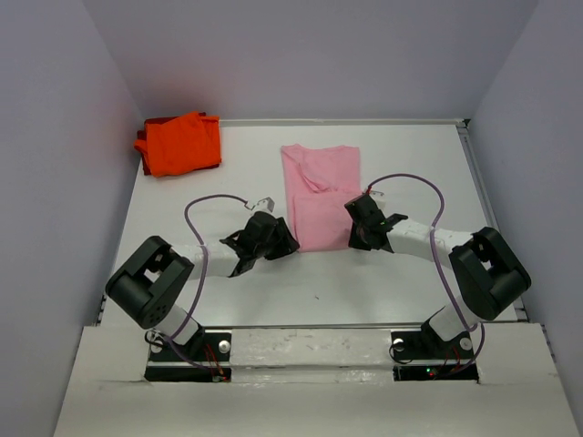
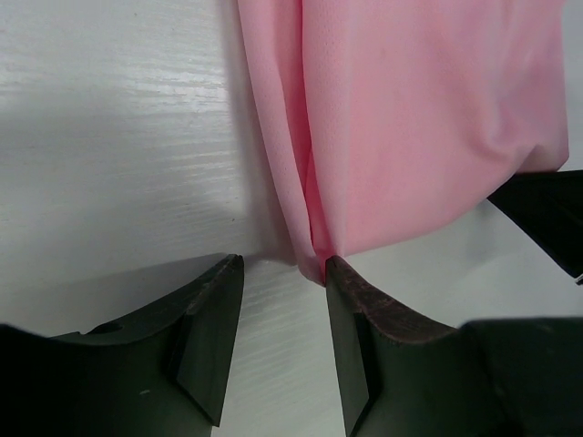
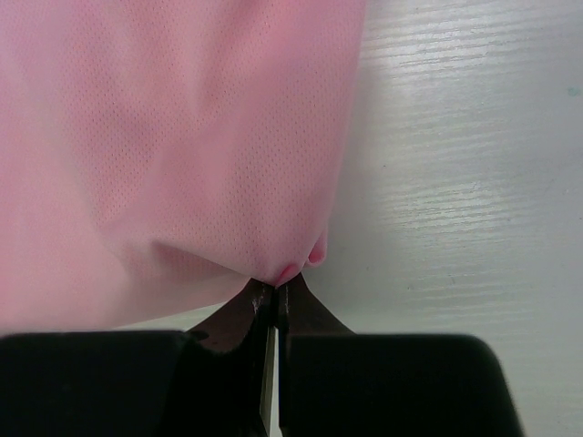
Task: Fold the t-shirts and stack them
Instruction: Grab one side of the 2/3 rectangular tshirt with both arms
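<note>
- White table (image 1: 228, 291), walled in pale lilac, carries the pink shirt (image 1: 319, 196) at its centre. The shirt lies flat and is already narrowed into a strip.
- Its long axis runs from 6 to 12 o'clock. The hem is at 6, nearest the arms, and what looks like the neck end is at 12.
- The right gripper (image 3: 276, 293) has its fingers pressed together on the hem's corner at 5 o'clock, and a small nub of cloth bulges out just above them.
- The left gripper (image 2: 282, 264) has its fingers apart at the 7 o'clock corner. The tip of the cloth touches the inner face of one finger, and nothing is pinched yet.
- The step in hand seems to be taking both hem corners for a fold toward 12 o'clock.
- To do it well, the left gripper should slide further under the corner and catch every layer before closing.
- Both arms should then rise together, keeping the hem taut and square across the strip.
- The orange shirt (image 1: 180, 144) sits folded at 10 o'clock, well apart, over something dark red.
</note>
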`<move>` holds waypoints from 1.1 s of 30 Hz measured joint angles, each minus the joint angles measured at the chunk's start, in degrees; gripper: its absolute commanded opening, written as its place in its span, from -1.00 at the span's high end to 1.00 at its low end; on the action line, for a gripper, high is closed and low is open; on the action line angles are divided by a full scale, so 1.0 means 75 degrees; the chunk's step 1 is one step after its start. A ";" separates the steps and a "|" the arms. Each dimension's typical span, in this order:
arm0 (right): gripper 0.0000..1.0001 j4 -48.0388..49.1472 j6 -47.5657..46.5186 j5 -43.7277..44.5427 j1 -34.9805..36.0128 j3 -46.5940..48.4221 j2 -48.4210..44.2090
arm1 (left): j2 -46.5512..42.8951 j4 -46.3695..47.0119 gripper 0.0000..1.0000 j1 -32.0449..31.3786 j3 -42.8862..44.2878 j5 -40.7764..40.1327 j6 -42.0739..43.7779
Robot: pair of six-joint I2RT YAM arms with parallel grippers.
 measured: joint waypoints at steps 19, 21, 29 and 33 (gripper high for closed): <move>1.00 0.0026 -0.0096 -0.0085 0.0000 0.0029 0.0093 | -0.1597 0.0134 -0.09 0.0044 -0.1317 -0.0221 -0.0603; 1.00 0.0029 -0.0096 -0.0102 0.0000 0.0029 0.0093 | -0.1495 0.0309 -0.09 0.0079 -0.1335 -0.0219 -0.0664; 1.00 0.0035 -0.0105 -0.0140 0.0000 0.0032 0.0096 | -0.0825 0.1102 -0.09 0.0090 -0.1349 -0.0189 -0.0819; 1.00 0.0041 -0.0131 -0.0143 0.0000 0.0032 0.0108 | -0.0641 0.1469 -0.09 0.0090 -0.1364 -0.0181 -0.0895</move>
